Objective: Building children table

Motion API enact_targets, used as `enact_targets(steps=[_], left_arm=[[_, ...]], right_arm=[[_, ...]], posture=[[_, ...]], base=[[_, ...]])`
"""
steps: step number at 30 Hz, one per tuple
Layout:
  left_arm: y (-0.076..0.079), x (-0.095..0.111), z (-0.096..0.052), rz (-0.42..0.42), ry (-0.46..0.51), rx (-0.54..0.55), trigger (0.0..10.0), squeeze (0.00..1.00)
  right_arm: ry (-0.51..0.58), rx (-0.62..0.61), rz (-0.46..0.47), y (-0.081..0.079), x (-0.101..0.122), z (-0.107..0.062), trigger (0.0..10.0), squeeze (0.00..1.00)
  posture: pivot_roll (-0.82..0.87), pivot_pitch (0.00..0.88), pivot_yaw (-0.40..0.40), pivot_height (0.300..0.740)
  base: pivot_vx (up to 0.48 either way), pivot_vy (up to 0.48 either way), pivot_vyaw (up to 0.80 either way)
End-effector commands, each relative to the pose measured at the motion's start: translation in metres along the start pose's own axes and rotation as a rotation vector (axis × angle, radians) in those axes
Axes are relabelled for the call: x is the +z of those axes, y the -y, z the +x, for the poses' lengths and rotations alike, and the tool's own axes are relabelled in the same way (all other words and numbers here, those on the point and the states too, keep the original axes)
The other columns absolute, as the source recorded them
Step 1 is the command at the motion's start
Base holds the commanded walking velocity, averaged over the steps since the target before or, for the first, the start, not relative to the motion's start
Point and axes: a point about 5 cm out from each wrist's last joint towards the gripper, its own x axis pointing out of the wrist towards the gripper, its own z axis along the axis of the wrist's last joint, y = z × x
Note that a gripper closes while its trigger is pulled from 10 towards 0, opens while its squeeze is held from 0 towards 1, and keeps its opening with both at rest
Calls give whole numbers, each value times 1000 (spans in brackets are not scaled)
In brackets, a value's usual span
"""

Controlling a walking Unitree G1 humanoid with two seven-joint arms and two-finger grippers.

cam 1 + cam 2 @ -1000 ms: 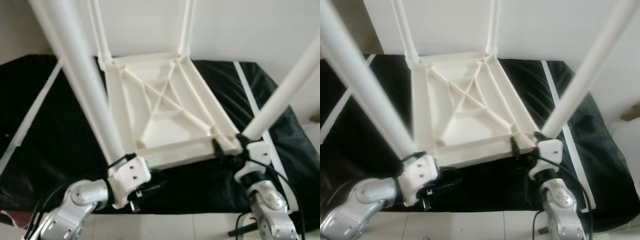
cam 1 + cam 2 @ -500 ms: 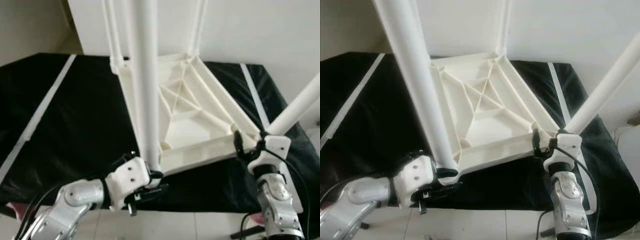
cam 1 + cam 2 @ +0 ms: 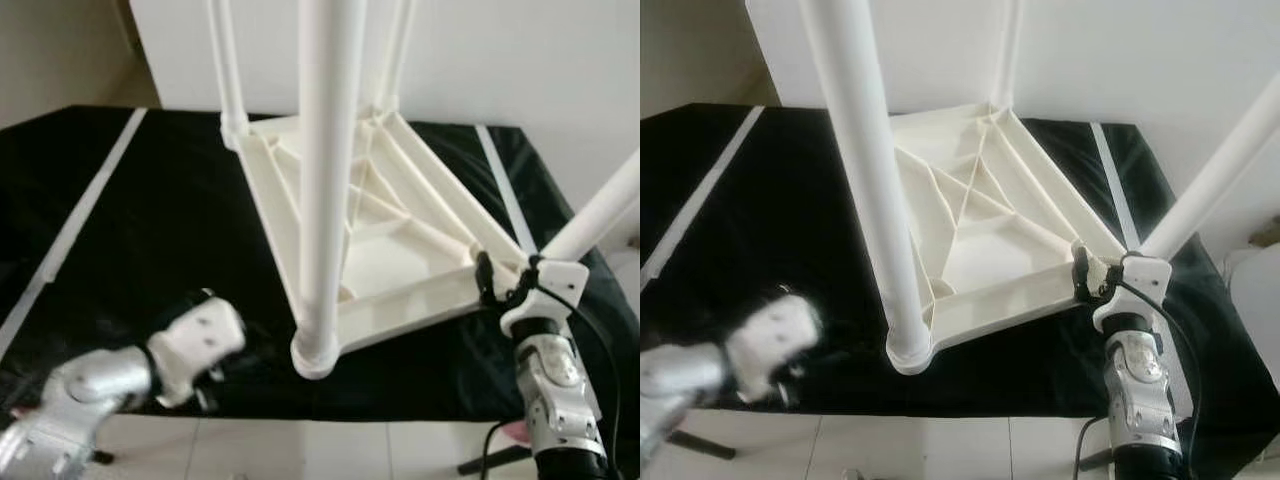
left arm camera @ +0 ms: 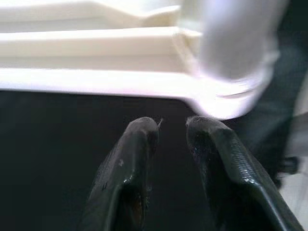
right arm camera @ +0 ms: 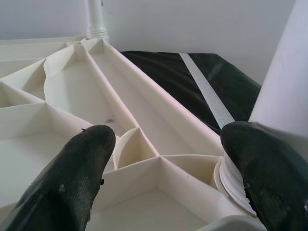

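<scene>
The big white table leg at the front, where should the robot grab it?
Probably low on the front leg, just above its collar in the tabletop's corner. It's a smooth, upright round tube, so the left gripper, moving beside that corner, could close around it from the robot's left.

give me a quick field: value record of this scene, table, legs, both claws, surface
table: white plastic tabletop lying upside down, ribbed underside up
legs: four white legs stand in the corner sockets; near left leg upright
left claw: free, beside the near left corner, fingers slightly apart, holding nothing
right claw: open, straddling the near right corner beside the near right leg
surface: black cover with pale stripes
</scene>
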Motion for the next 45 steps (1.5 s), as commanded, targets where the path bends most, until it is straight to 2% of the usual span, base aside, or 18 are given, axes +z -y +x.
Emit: enact_targets(steps=[1, 2, 3, 5, 6, 10, 14, 18, 19, 21, 22, 26, 28, 31, 32, 36, 40, 45], left_arm=[[-12, -3, -5, 0, 8, 26, 10000, 0], [-12, -3, -5, 0, 8, 26, 10000, 0], [-26, -6, -8, -21, 23, 63, 10000, 0], [-36, -8, -11, -31, 29, 95, 10000, 0], [-36, -8, -11, -31, 29, 95, 10000, 0], [-65, -12, -10, -41, 65, 184, 10000, 0], [-77, -11, -7, -53, 97, 218, 10000, 0], [-118, -1, 8, -83, 228, 340, 10000, 0], [-118, -1, 8, -83, 228, 340, 10000, 0], [-126, 7, 19, -67, 271, 350, 10000, 0], [-126, 7, 19, -67, 271, 350, 10000, 0], [-125, 30, 45, -45, 370, 282, 10000, 0], [-124, 35, 49, -46, 393, 266, 10000, 0], [-114, 50, 66, -38, 467, 229, 10000, 0], [-114, 50, 66, -38, 467, 229, 10000, 0], [-97, 56, 89, 22, 478, 167, 10000, 0], [-87, 58, 100, 39, 487, 123, 10000, 0], [-84, 59, 102, 44, 489, 113, 10000, 0]], right_arm=[[-21, 43, 10, -13, -4, -4, 10000, 0], [-21, 43, 10, -13, -4, -4, 10000, 0], [-49, 47, 22, -21, -10, -11, 10000, 0], [-67, 35, 39, -25, -14, -15, 10000, 0], [-67, 35, 39, -25, -14, -15, 10000, 0], [-94, 9, 57, -34, -19, -23, 10000, 0], [-94, 19, 71, -41, -19, -25, 10000, 0], [-97, 14, 68, -52, -16, -35, 10000, 0], [-97, 14, 68, -52, -16, -35, 10000, 0], [-103, -24, 67, -49, -15, -40, 10000, 0], [-103, -24, 67, -49, -15, -40, 10000, 0], [-115, -106, 65, -43, -13, -51, 10000, 0], [-115, -121, 64, -41, -12, -53, 10000, 0], [-126, -157, 43, -38, -15, -58, 10000, 0], [-126, -157, 43, -38, -15, -58, 10000, 0], [-129, -258, 15, -27, -17, -56, 10000, 0], [-174, -321, 54, -25, -22, -52, 10000, 0], [-189, -332, 73, -27, -25, -49, 10000, 0]], posture=[[-42, 123, -22, 740], [-42, 123, -22, 740], [-41, 125, -27, 740], [-42, 125, -28, 740], [-42, 125, -28, 740], [-57, 126, -27, 740], [-65, 127, -27, 740], [-90, 130, -26, 740], [-90, 130, -26, 740], [-106, 131, -20, 740], [-106, 131, -20, 740], [-133, 127, -8, 740], [-133, 127, -8, 740], [-146, 120, -3, 740], [-146, 120, -3, 740], [-143, 114, -8, 740], [-135, 108, -10, 740], [-133, 108, -12, 740]], base=[[0, 0, 0], [0, 0, 0], [0, 0, 0], [0, 0, 0], [0, 0, 0], [0, 0, 0], [0, 0, 0], [0, 0, 0], [0, 0, 0], [0, 0, 0], [0, 0, 0], [0, 0, 0], [0, 0, 0], [0, 0, 0], [0, 0, 0], [0, 0, 0], [0, 0, 0], [0, 0, 0]])
